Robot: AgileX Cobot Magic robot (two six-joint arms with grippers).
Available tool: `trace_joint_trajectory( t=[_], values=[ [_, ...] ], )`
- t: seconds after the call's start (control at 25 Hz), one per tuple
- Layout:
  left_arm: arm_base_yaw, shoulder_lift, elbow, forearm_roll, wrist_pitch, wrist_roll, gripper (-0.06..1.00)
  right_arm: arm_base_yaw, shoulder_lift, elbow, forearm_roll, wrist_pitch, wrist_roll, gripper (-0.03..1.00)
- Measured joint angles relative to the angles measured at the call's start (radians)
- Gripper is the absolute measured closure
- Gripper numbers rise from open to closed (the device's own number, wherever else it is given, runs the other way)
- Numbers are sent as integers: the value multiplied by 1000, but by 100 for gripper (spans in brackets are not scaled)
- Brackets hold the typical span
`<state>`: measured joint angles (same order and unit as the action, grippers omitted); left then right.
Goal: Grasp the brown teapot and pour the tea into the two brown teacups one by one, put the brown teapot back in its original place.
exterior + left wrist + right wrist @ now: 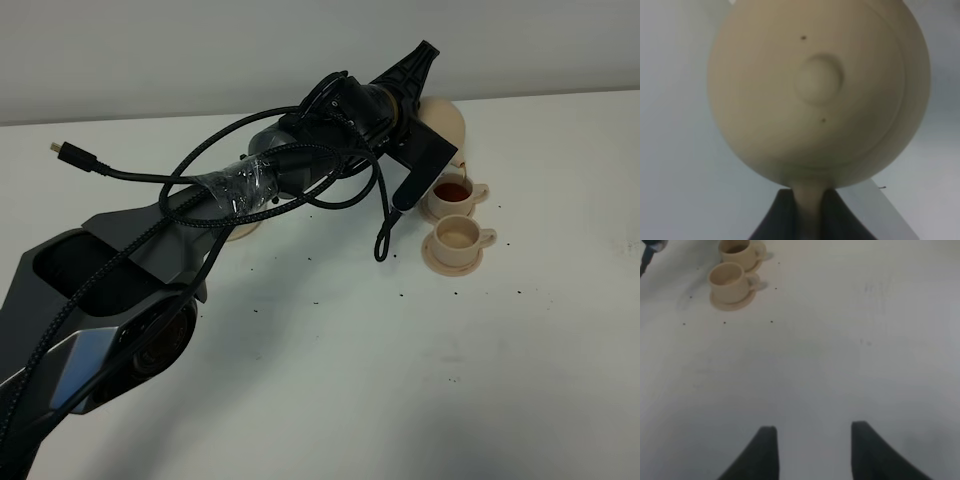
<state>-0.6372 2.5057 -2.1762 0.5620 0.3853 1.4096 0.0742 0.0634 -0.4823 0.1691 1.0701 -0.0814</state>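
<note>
Right now, nearest me, the right gripper hangs over the bare white table with its jaws spread and nothing between them. Farther out stand the two cups on their saucers, touching or nearly so. The nearer teacup shows a pale inside; the farther teacup holds dark reddish-brown tea. Dark specks lie scattered in front of them. Wide open table lies before and to the right of the cups.

Just behind the farther cup, close to the table's back edge, is the brown teapot. The high view hides the grip behind the arm. The left wrist view shows it: the left gripper is clamped on the teapot's handle, lid knob facing the camera.
</note>
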Motion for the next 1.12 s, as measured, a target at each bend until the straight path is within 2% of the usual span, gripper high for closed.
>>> trace_joint_trajectory(
  t=[1.12],
  values=[
    [0, 0, 0, 19, 0, 0, 82, 0, 0, 0, -3, -7, 36, 62]
  ],
)
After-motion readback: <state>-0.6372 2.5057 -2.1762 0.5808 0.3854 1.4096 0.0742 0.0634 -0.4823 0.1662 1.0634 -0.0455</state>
